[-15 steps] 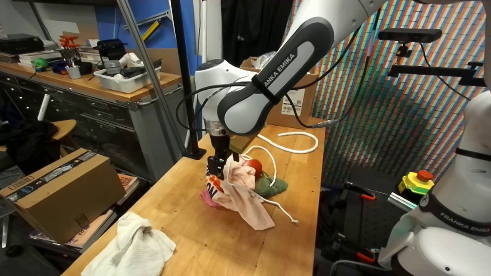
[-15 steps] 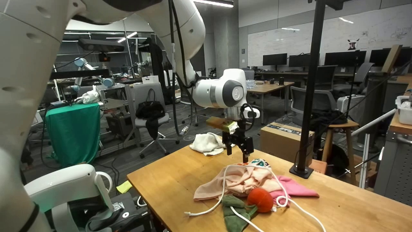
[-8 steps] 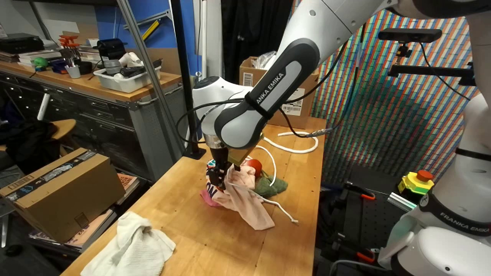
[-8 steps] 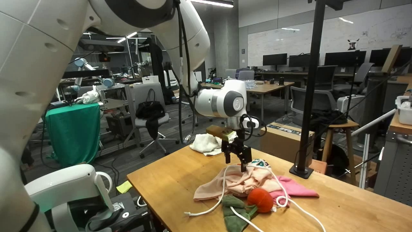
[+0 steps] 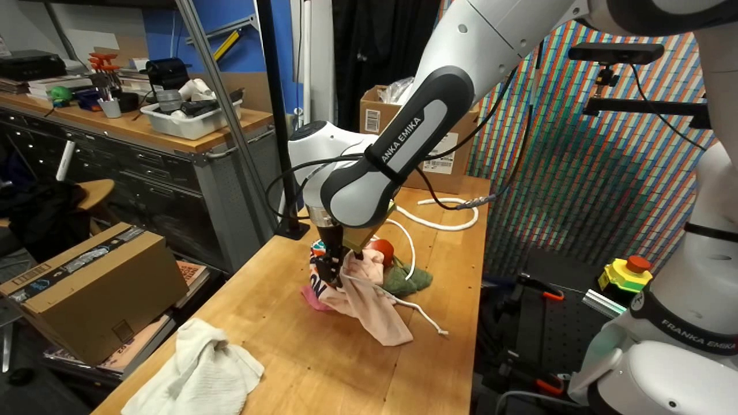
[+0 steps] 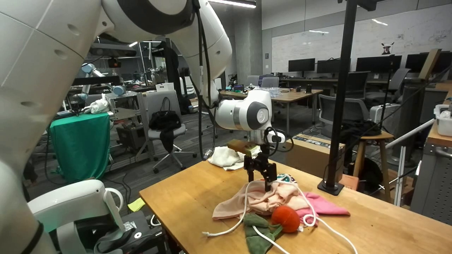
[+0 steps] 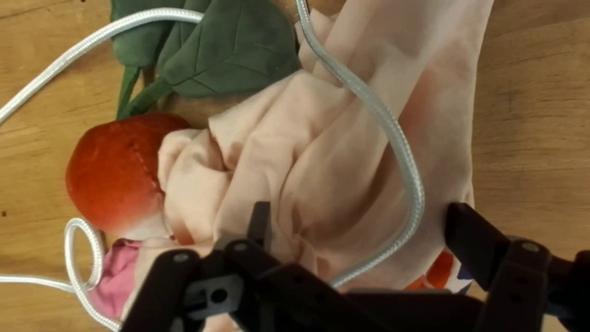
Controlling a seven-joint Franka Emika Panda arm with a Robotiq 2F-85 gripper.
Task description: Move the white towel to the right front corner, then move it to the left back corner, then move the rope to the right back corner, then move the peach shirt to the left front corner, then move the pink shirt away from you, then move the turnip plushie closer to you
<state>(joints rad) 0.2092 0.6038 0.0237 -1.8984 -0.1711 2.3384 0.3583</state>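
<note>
My gripper [image 7: 359, 210] is open, its fingers pointing down over the peach shirt [image 7: 262, 157]. In both exterior views the gripper [image 6: 259, 184] [image 5: 346, 269] is low over the heap; contact with the cloth cannot be told. The white rope [image 7: 408, 170] lies across the peach shirt and passes between the fingers. The pink shirt [image 6: 328, 207] is partly hidden under the peach shirt. The turnip plushie [image 6: 285, 219], a red ball with green leaves, lies against the peach shirt. The crumpled white towel [image 5: 199, 374] lies apart at a table corner; it also shows here [image 6: 226, 157].
The wooden table [image 5: 300, 351] carries everything. A black post [image 6: 332, 176] is fixed at the table's edge near the heap. A cardboard box [image 5: 444, 150] stands at the table's far end, with a loop of rope lying before it. Another carton [image 5: 98, 294] stands off the table.
My gripper has come down from above the heap to the level of the peach shirt, staying open. The cloths, rope and plushie have not visibly moved.
</note>
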